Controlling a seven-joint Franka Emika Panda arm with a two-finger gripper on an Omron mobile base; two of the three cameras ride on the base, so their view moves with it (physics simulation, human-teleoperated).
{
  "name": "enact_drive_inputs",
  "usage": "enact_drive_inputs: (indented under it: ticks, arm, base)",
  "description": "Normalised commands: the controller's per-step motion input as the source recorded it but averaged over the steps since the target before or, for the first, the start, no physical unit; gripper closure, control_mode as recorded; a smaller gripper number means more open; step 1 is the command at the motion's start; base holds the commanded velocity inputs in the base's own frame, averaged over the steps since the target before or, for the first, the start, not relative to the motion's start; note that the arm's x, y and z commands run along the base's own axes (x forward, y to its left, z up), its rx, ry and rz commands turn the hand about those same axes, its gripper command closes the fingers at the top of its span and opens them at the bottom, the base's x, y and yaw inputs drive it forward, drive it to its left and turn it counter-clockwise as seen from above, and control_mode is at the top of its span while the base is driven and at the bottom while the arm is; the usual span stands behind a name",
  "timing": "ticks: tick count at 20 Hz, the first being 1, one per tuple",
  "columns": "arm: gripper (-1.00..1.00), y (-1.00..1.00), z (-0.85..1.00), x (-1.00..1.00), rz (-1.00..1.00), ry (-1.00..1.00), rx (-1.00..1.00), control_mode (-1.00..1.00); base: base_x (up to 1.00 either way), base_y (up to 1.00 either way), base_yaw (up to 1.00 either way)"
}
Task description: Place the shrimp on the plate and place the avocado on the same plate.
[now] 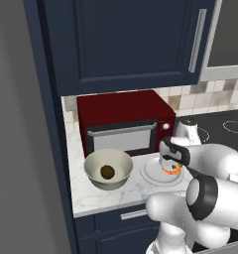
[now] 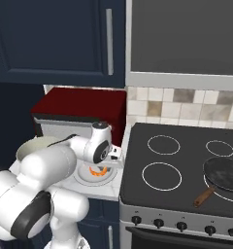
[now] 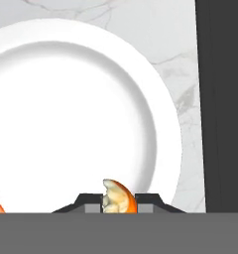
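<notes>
- Pinched between the tool's (image 3: 119, 201) closed dark fingertips, the small curled orange shrimp (image 3: 118, 197) hangs directly above the round white plate (image 3: 160, 124).
- Dark egg-shaped avocado (image 1: 107, 172) lies leftward, inside the cream bowl (image 1: 93, 165).

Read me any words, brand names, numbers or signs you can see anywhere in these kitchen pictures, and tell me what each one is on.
There are none to read.
The microwave front shows no brand or digits.
The stove has ring outlines and plain knobs, no numbers that can be made out.
The plate and bowl are unmarked.
</notes>
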Motion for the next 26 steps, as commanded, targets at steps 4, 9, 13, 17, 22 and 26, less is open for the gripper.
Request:
enact_drive_inputs:
  ticks: [4,9,13,17,22,26]
  arm:
    - [1.00,0.00,-0.04,0.03,0.00,0.00,0.00,-1.00]
    - [-1.00,0.00,-0.01,0.09,0.00,0.00,0.00,-1.00]
    - [-1.00,0.00,0.00,0.02,0.00,0.00,0.00,-1.00]
    - [-1.00,0.00,0.00,0.00,0.00,0.00,0.00,-1.00]
    - [-1.00,0.18,0.16,0.00,0.00,-0.01,0.00,-1.00]
    - [-1.00,0.79,0.43,-0.30,0.00,-0.10,-0.02,-1.00]
  base:
    - [0.00,0.00,0.00]
    - [0.00,0.00,0.00]
    - [0.00,0.00,0.00]
    - [0.00,0.00,0.00]
    - [0.00,0.00,0.00]
    - [0.00,0.00,0.00]
